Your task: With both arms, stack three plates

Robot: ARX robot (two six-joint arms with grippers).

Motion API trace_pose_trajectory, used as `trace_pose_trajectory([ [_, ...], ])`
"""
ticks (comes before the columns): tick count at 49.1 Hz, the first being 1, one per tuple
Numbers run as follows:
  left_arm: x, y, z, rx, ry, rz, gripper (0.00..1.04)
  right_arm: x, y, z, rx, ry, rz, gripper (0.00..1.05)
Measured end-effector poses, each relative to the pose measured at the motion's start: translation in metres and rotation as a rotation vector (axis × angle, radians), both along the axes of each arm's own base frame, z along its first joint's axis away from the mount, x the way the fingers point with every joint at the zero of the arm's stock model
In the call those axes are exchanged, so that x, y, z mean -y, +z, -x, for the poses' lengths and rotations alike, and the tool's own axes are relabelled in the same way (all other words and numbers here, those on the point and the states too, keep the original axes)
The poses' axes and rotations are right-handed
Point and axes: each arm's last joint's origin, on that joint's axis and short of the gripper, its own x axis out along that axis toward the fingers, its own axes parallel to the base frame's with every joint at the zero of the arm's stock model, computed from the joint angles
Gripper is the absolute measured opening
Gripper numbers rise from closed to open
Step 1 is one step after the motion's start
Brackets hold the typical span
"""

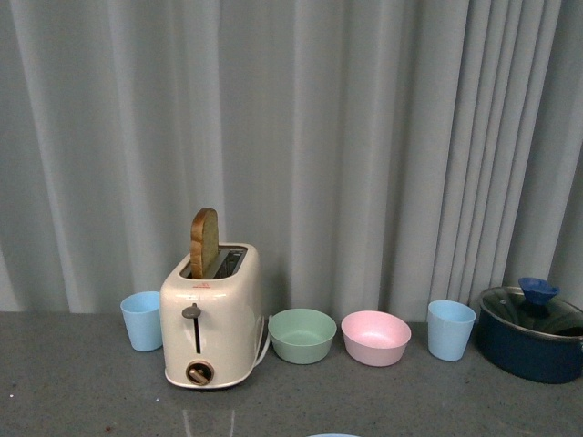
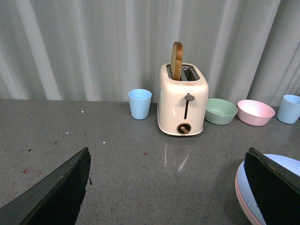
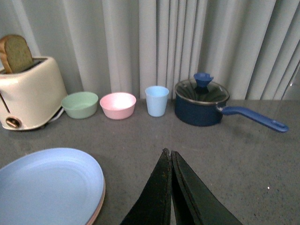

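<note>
The left gripper (image 2: 166, 187) hangs low over the grey countertop (image 2: 140, 159) in front of the cream toaster (image 2: 183, 104), its two dark fingers (image 2: 56, 192) spread wide apart with nothing between them. The right gripper (image 3: 171, 187) points toward the blue saucepan (image 3: 202, 107), its fingers pressed together and empty. The light blue plate (image 3: 49, 185) lies on top of a pink plate (image 3: 99, 204), whose rim just shows beneath it, on the counter in front of the toaster, beside the right gripper; a cream-beige plate cannot be made out.
</note>
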Motion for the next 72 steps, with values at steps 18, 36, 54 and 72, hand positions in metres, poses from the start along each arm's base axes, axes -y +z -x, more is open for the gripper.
trace_pose_trajectory([
  [18,0.0000,0.0001,0.0001,0.001,0.000,0.000,0.98,0.0000,0.0021,0.0024,0.029,0.000,0.000,0.03],
  [36,0.0000,0.0001,0.0001,0.001,0.000,0.000,0.98,0.0001,0.0020,0.0024,0.028,-0.001,0.001,0.56],
  [54,0.0000,0.0001,0.0001,0.001,0.000,0.000,0.98,0.0001,0.0020,0.0024,0.028,-0.001,0.000,0.97],
  [72,0.0000,0.0001,0.0001,0.001,0.000,0.000,0.98,0.0001,0.0020,0.0024,0.028,-0.001,0.000,0.97],
])
